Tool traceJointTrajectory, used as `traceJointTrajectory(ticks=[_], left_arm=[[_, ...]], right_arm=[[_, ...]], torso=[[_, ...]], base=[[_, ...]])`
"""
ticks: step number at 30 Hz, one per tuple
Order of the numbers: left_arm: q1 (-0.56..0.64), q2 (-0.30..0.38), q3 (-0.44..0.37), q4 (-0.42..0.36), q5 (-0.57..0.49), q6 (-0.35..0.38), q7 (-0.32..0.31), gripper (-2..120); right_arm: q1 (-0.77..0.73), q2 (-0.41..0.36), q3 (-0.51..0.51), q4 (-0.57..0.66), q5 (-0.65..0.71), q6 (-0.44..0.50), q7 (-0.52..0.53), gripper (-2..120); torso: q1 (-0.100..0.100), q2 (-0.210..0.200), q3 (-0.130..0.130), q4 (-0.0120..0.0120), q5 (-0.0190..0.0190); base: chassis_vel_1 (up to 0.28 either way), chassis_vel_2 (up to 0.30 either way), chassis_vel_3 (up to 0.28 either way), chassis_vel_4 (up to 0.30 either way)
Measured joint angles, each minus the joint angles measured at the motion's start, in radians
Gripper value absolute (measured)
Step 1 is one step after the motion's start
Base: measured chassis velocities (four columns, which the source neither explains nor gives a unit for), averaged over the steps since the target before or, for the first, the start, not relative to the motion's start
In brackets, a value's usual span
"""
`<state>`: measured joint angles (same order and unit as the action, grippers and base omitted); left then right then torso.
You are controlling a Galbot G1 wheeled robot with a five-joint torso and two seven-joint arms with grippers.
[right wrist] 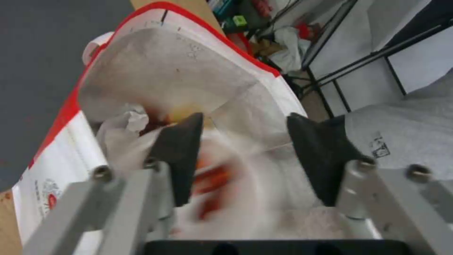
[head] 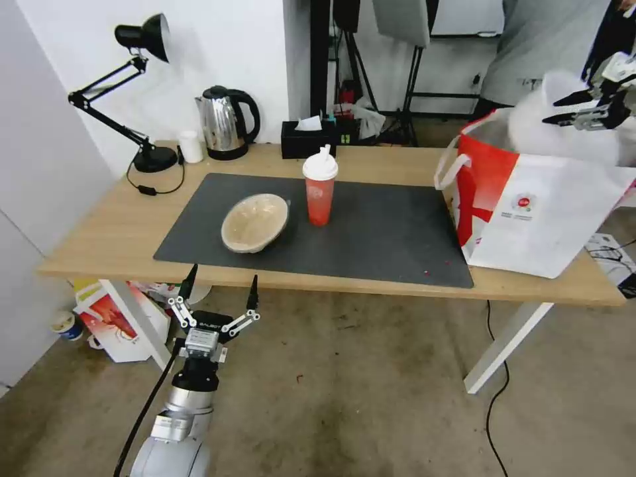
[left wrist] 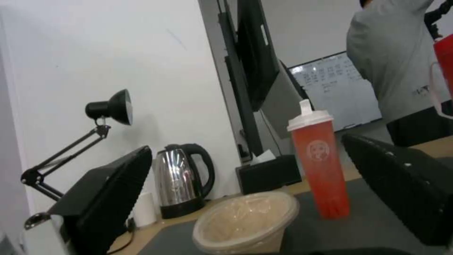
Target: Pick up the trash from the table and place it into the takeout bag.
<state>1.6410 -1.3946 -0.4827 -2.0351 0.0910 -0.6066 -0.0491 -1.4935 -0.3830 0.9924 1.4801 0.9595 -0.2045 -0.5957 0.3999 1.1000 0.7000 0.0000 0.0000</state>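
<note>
- One counter [head: 119, 232] of light wood, with one dark grey mat [head: 384, 232] on it.
- One takeout bag [head: 550, 212], white with a red side.
- Three pieces of trash: one tan paper bowl [head: 255, 222], one red drink cup [head: 320, 189] with a white lid, and one white bowl [head: 550, 126], blurred, over the bag's mouth.
- One black desk lamp [head: 132, 86].
- One steel kettle [head: 225, 122].
- One small white cup [head: 191, 146].
- One black tissue box [head: 306, 139].
- Two grippers: left gripper [head: 220, 286] and right gripper [head: 555, 110], each with two black fingers spread apart.
</note>
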Motion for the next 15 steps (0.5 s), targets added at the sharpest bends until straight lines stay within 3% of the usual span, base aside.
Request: traceJointTrajectory(ticks=[2,4,6,9,12,13,15], left_arm=[[-0.001,-0.001,0.000,0.001,0.000,0.000,0.000,100],[-0.002,-0.001,0.000,0.001,0.000,0.000,0.000,100],[-0.004,-0.001,0.000,0.001,-0.001,0.000,0.000,100],[-0.004,-0.001,0.000,0.001,-0.001,0.000,0.000,100],[-0.004,-0.001,0.000,0.001,-0.001,0.000,0.000,100],[-0.004,-0.001,-0.001,0.001,-0.002,0.000,0.000,100],[-0.003,-0.001,-0.002,0.001,-0.002,0.000,0.000,100]], right_arm=[[0.000,-0.001,0.000,0.000,0.000,-0.001,0.000,61],[0.000,-0.002,0.000,0.001,0.000,-0.001,0.000,63],[-0.001,-0.005,0.000,0.003,0.000,-0.001,-0.001,75],[-0.001,-0.005,0.000,0.005,0.000,-0.001,-0.001,78],[-0.001,-0.006,0.000,0.005,0.000,-0.001,-0.001,86],[-0.002,-0.007,0.000,0.006,0.000,-0.002,-0.001,96],[-0.002,-0.007,0.000,0.006,0.000,-0.002,-0.001,99]], torso=[[0.000,0.000,0.000,0.0001,0.0000],[0.000,0.000,0.000,0.0001,0.0000],[0.000,0.000,0.000,0.0000,0.0000],[0.000,0.000,0.000,0.0001,0.0000],[0.000,0.000,0.000,0.0000,0.0000],[0.000,0.000,0.000,0.0001,0.0000],[0.000,0.000,0.000,0.0001,-0.0001]], base=[[0.000,0.000,0.000,0.000],[0.000,0.000,0.000,0.000],[0.000,0.000,0.000,0.000],[0.000,0.000,0.000,0.000],[0.000,0.000,0.000,0.000],[0.000,0.000,0.000,0.000],[0.000,0.000,0.000,0.000]])
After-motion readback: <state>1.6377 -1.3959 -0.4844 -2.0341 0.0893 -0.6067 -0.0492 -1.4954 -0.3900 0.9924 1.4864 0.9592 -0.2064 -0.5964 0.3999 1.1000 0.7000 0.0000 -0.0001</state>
